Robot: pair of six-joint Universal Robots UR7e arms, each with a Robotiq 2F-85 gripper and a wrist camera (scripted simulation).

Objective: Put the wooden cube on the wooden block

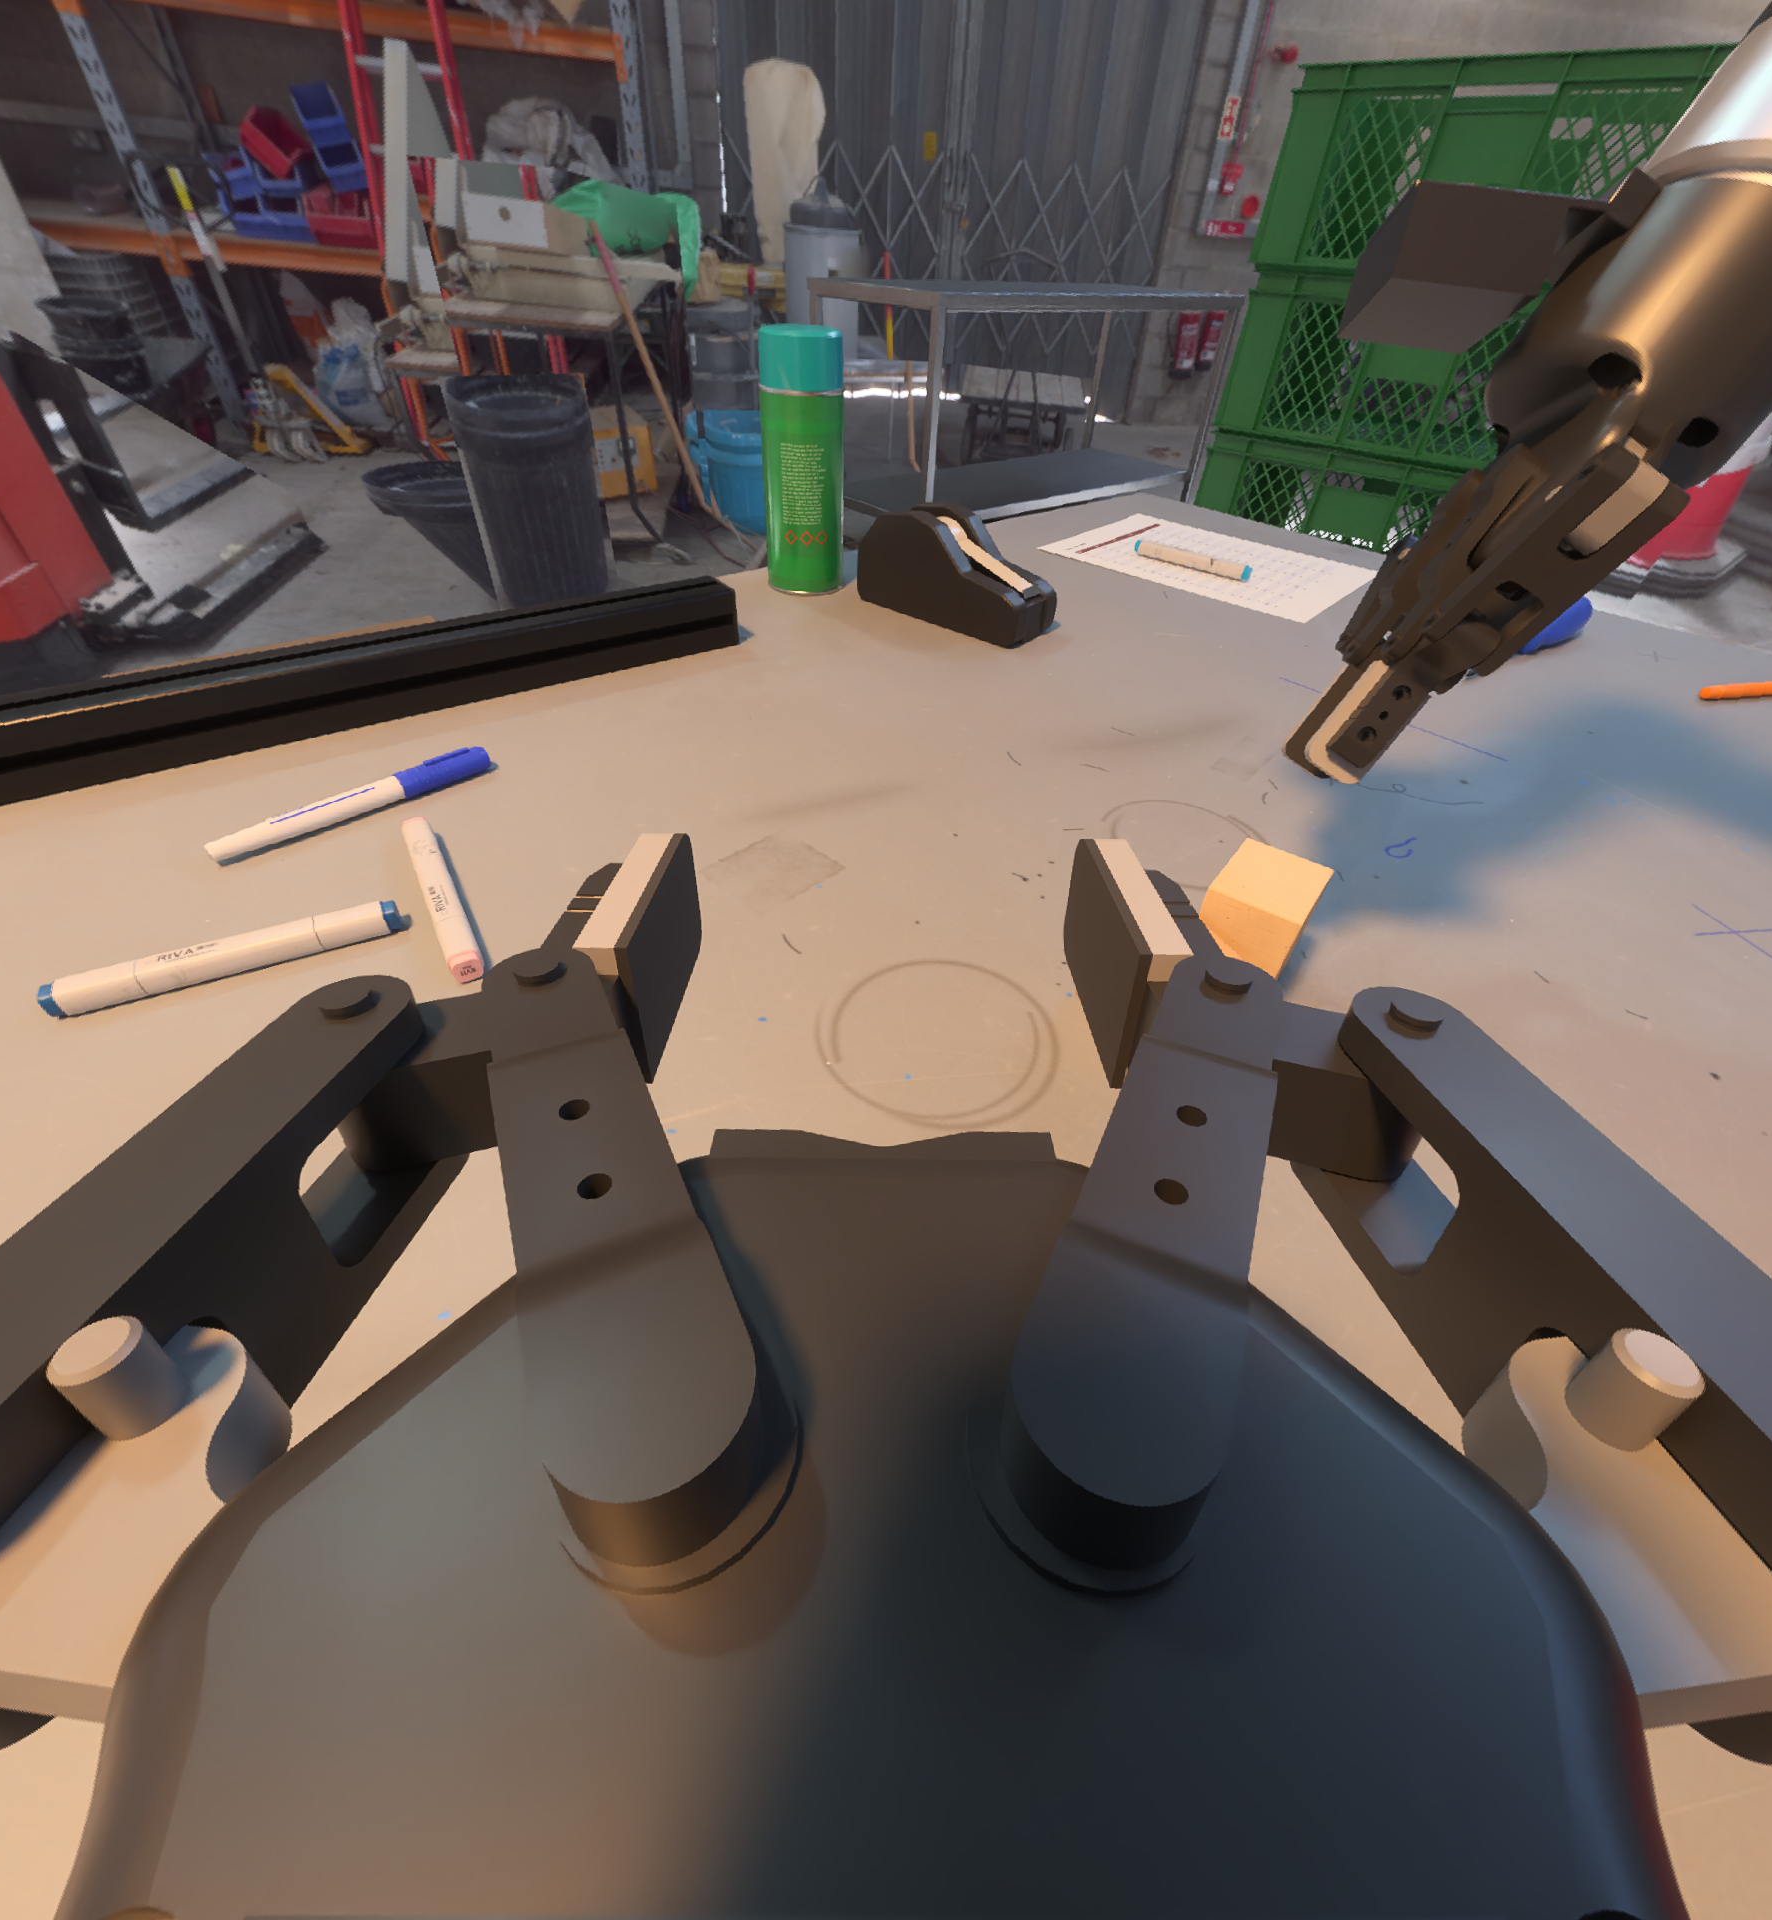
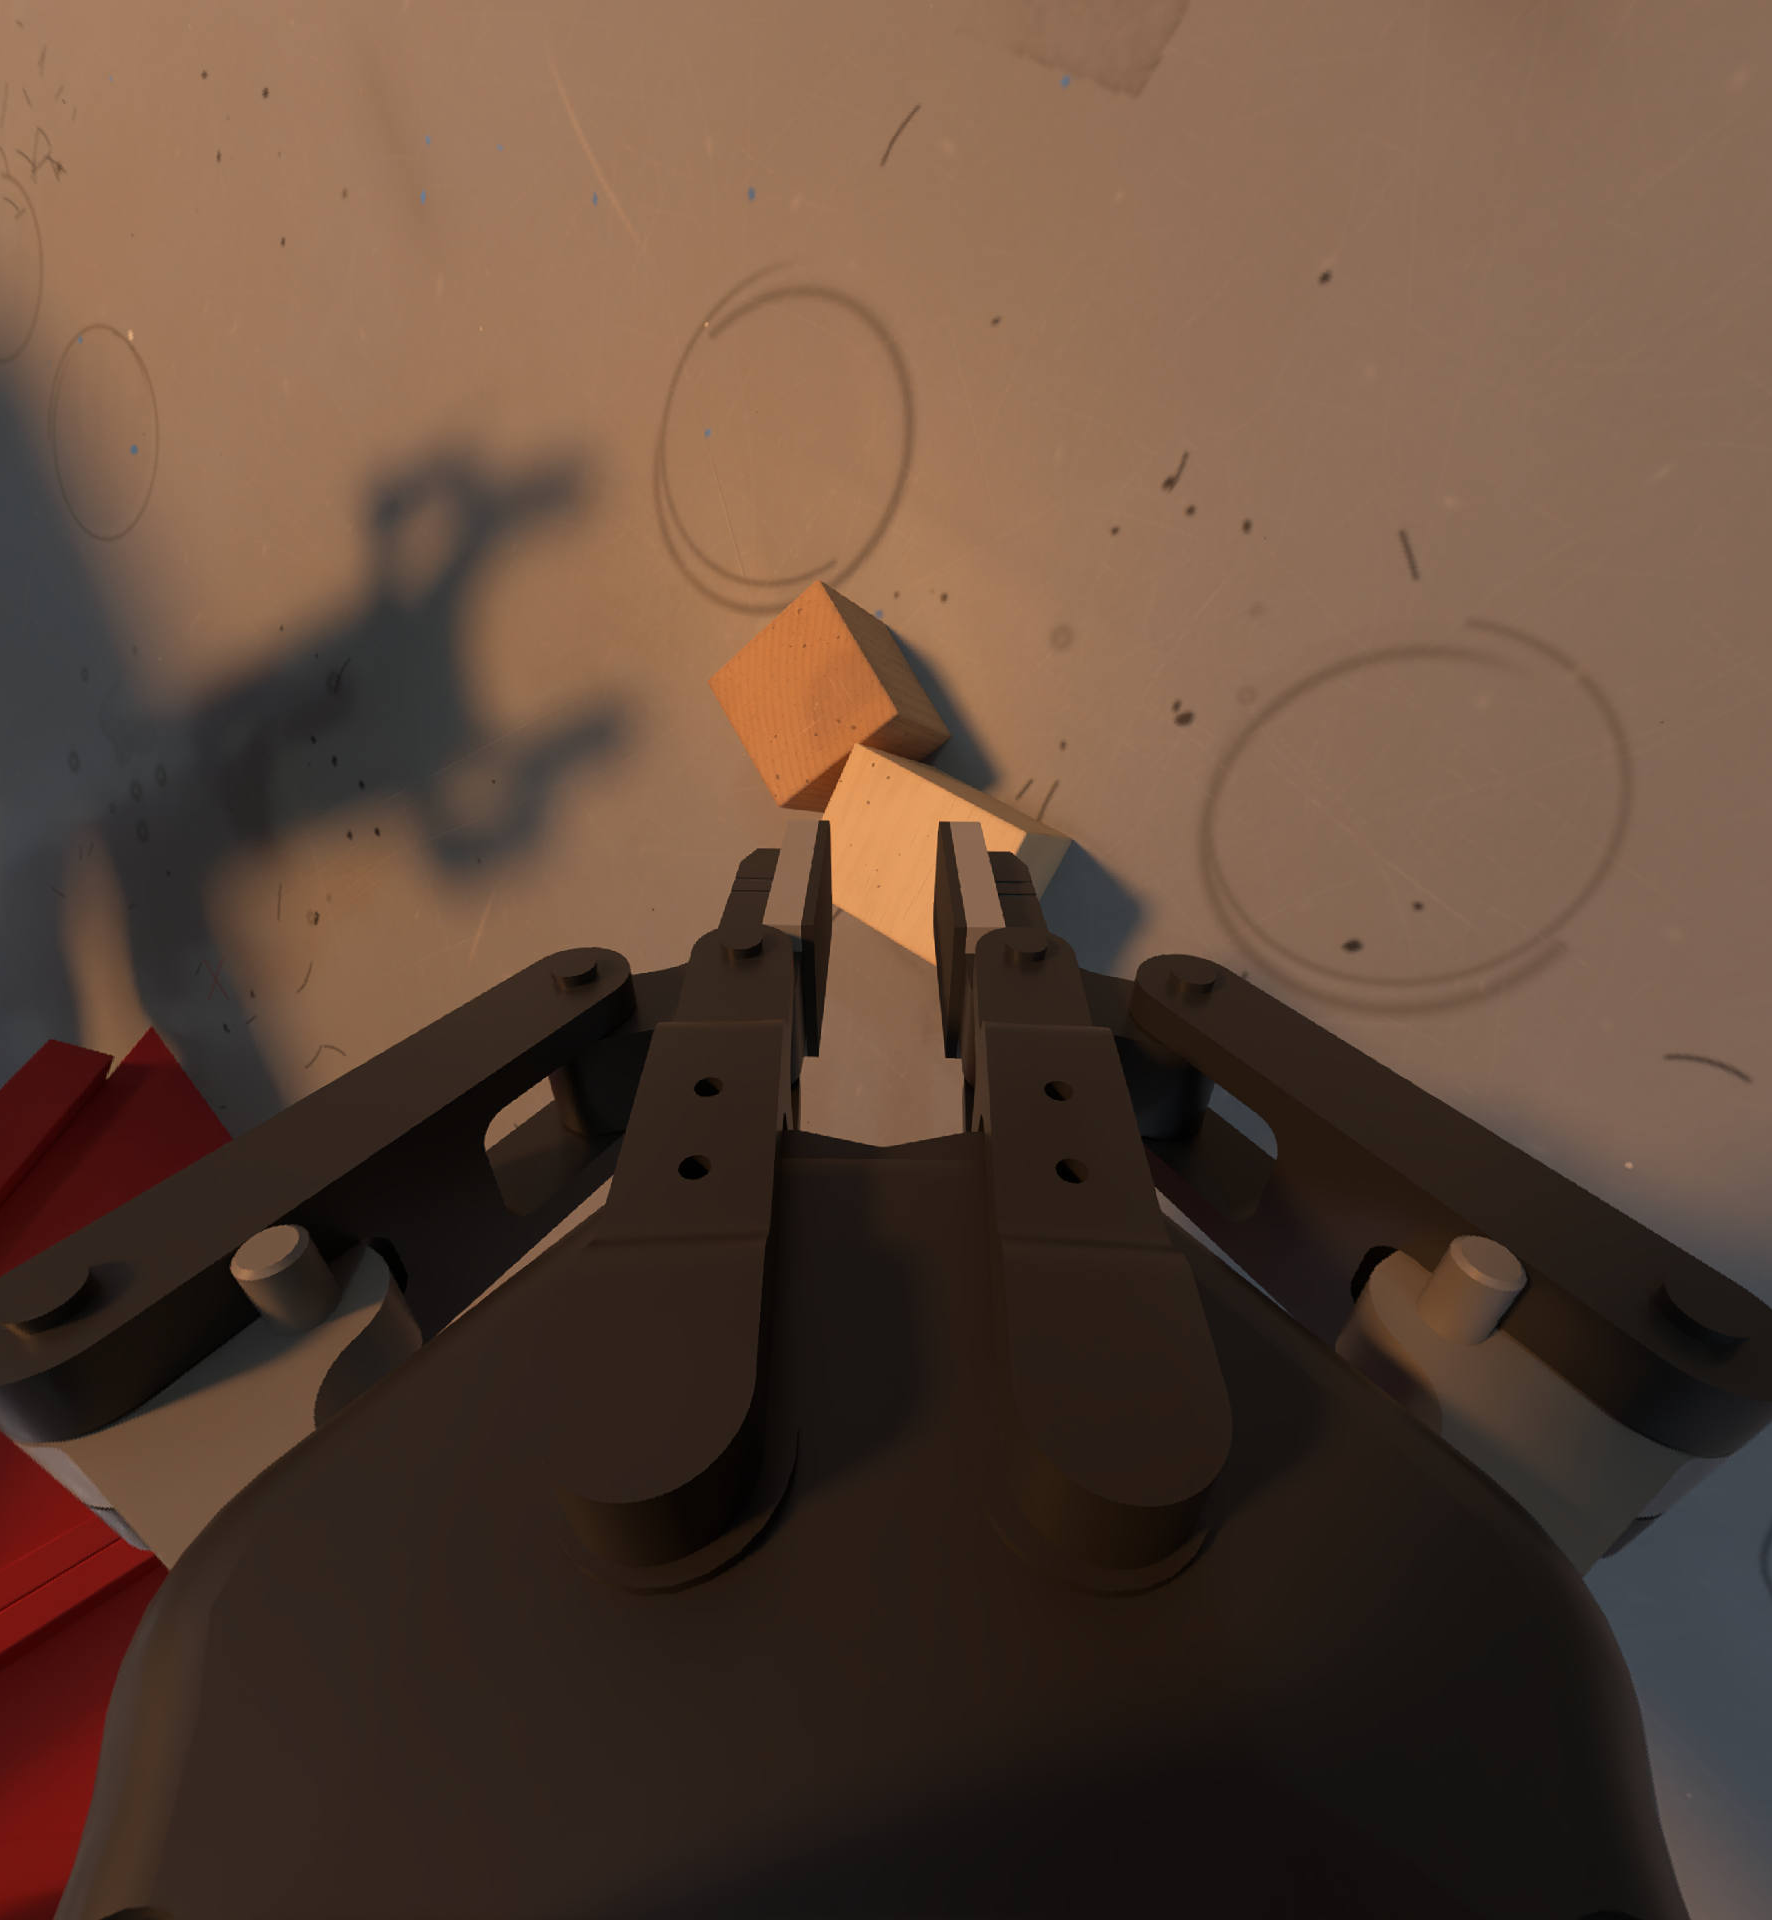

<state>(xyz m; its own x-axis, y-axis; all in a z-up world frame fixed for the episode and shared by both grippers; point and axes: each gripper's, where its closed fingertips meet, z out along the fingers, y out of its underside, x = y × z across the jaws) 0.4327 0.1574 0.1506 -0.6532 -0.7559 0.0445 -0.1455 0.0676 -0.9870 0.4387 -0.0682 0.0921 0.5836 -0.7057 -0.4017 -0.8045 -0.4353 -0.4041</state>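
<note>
Cube: wooden cube (image 2: 809,696) lies just ahead of the right end effector (image 2: 882,883), beside the wooden block (image 2: 903,852).
Right end effector: narrowed, nothing held.
Left end effector (image 1: 882,925): released, farther off.

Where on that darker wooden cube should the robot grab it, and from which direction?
Probably straight from above, with the jaws closing on two opposite upright faces of the wooden cube. Its faces are flat and parallel, so either pair suits. It sits turned corner-on to the right gripper, which would need to rotate. One low corner meets the paler wooden block, so avoid that side.
</note>
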